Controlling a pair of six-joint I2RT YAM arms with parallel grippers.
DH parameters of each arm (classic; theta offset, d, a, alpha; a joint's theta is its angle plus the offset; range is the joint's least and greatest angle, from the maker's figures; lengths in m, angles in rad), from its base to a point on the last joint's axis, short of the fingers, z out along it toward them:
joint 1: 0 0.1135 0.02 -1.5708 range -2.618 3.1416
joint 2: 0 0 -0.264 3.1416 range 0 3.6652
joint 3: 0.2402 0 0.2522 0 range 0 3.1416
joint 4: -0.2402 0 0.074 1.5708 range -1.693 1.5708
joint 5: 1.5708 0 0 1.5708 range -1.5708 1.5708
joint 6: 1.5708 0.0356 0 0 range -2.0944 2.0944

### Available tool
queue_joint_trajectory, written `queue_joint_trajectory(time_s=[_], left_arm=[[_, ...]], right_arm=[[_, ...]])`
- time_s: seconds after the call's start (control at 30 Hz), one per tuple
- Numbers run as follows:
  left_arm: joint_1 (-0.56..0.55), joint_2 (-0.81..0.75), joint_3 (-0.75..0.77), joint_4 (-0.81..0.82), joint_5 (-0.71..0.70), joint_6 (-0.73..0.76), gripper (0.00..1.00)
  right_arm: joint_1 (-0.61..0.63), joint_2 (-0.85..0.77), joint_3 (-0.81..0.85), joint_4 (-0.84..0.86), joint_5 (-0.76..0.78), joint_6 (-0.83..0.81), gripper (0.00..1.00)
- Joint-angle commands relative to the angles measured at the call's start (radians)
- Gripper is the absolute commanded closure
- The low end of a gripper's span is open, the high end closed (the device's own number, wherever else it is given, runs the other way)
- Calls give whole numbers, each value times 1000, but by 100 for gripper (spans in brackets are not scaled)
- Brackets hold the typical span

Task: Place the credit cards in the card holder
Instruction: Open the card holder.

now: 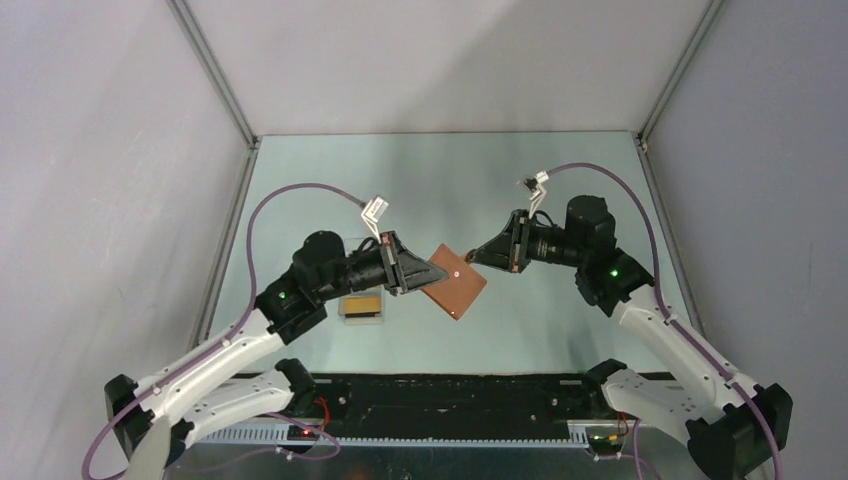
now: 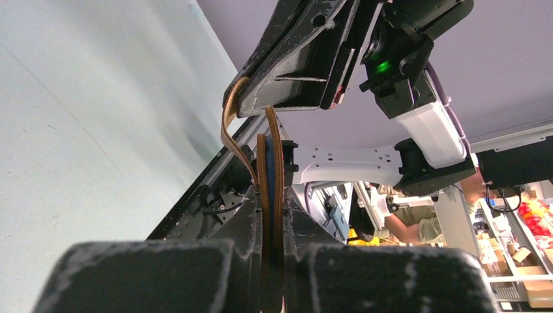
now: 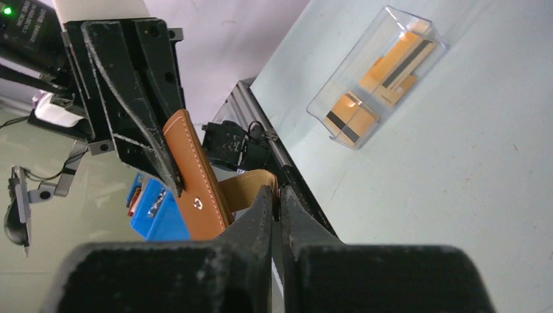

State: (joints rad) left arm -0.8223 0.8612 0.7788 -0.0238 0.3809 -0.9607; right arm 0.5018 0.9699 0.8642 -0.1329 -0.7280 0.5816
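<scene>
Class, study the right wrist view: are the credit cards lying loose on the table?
No: the credit cards sit inside the clear plastic box, not loose on the surface.

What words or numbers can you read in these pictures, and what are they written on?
No text can be read.
White print on the black arm: too blurred.
The cards in the clear box: dark stripes only, no readable print.
The wallet: just a metal snap, no words.
The shelf boxes: too blurred.
</scene>
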Motion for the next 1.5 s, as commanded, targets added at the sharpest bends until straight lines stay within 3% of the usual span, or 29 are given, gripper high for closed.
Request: queue_joint_trajectory(time_s=[0.0,0.1,0.13,0.17,0.23,0.3,0.37,0.5,0.63,0.97,1.07,1.2,1.47], left_arm=[[-4,-21,-7,61,18,3,100],[-3,-19,-19,61,9,10,99],[-3,-18,-22,61,8,15,90],[-3,-15,-24,61,5,28,65],[-4,-14,-25,24,-29,62,33],[-5,-36,-25,-25,-86,141,7],[-5,-86,-34,-52,-168,233,1],[-6,-207,-62,-27,-272,386,0],[-5,-242,-64,-14,-267,520,0],[-3,-188,-117,111,-113,809,0],[1,-164,-135,155,-4,875,0],[0,-135,-151,204,119,980,0],[-4,-61,-151,278,217,1162,3]], right_arm=[[-6,-18,2,79,-55,19,100],[-15,-35,2,76,-64,17,100],[-23,-39,2,77,-68,19,100],[-29,-46,2,80,-80,21,100],[-50,-57,6,78,-108,21,100],[-79,-64,15,69,-147,1,100],[-96,-65,29,45,-188,-16,100],[-112,-59,59,1,-281,-78,100],[-118,-40,99,-68,-324,-117,100],[-136,18,123,-59,-586,-125,100],[-138,34,123,-28,-670,-101,100],[-137,29,124,-13,-696,-82,100],[-133,21,124,-4,-714,-65,100]])
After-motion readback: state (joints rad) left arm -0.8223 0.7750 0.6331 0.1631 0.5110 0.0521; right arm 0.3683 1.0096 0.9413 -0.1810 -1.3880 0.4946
